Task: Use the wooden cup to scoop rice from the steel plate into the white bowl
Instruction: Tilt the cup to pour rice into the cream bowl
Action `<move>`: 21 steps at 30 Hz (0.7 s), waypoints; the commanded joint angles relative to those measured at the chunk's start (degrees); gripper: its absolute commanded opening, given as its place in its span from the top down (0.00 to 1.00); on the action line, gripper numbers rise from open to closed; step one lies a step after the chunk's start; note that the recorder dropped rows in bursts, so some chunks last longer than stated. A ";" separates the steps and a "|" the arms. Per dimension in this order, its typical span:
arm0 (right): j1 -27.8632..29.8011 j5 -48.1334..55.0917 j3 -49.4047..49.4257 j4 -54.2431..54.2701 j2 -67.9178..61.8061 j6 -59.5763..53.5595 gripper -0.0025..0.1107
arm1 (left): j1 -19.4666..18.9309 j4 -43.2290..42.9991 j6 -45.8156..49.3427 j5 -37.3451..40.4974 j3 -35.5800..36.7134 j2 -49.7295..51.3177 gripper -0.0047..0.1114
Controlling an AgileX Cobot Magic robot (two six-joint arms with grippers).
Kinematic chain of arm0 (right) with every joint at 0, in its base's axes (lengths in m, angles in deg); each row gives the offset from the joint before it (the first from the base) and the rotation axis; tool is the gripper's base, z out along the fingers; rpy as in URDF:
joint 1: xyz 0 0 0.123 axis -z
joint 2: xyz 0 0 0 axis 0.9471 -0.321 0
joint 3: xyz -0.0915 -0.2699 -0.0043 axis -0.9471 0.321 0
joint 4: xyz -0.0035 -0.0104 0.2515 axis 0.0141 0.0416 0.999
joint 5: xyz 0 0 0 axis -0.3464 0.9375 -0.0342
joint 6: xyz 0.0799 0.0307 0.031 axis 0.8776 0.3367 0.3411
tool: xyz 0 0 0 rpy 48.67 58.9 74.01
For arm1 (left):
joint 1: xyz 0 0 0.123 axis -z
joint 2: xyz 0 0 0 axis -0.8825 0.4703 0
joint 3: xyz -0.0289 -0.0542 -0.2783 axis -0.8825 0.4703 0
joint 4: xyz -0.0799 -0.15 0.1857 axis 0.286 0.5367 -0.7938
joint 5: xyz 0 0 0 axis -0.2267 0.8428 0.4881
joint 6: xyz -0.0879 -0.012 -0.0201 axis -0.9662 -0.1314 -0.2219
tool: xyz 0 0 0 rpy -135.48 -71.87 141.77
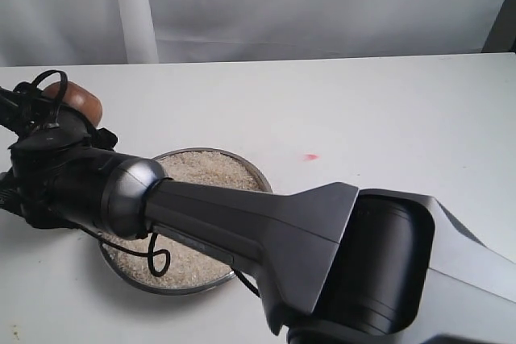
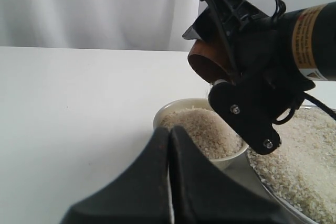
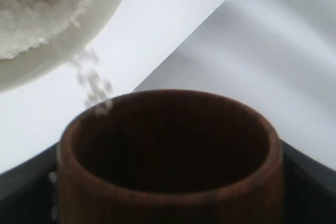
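Left wrist view: right fingers (image 2: 247, 119) clamp the tipped wooden cup (image 2: 202, 61) above the white bowl (image 2: 231, 159), already heaped with rice (image 2: 202, 129); stray grains could bounce onto the surface (image 2: 79, 103). Left fingers (image 2: 147, 182) look pressed together, probably empty.

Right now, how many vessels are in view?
3. The steel plate lies on the table, the white bowl stands beside it, and the wooden cup is held tilted above the bowl. The arm may hide others.
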 commanded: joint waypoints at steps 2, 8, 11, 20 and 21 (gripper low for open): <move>-0.23 -0.51 -0.45 -4.85 0.29 -0.49 0.98 | 0.17 0.26 -0.14 -0.57 -0.43 -0.09 0.96; -0.93 -0.74 -0.45 -9.35 0.29 -0.49 0.98 | 0.17 0.26 -0.14 -0.57 -0.43 -0.09 0.96; -0.88 -0.51 -0.45 -9.22 0.29 -0.49 0.98 | 0.17 0.26 -0.14 -0.57 -0.43 -0.09 0.96; -1.25 2.51 -0.45 -6.13 0.29 10.77 0.98 | 0.17 0.26 -0.14 -0.57 -0.43 -0.09 0.96; -1.25 3.58 -0.45 -4.80 0.29 12.26 0.98 | 0.17 0.26 -0.14 -0.57 -0.43 -0.09 0.96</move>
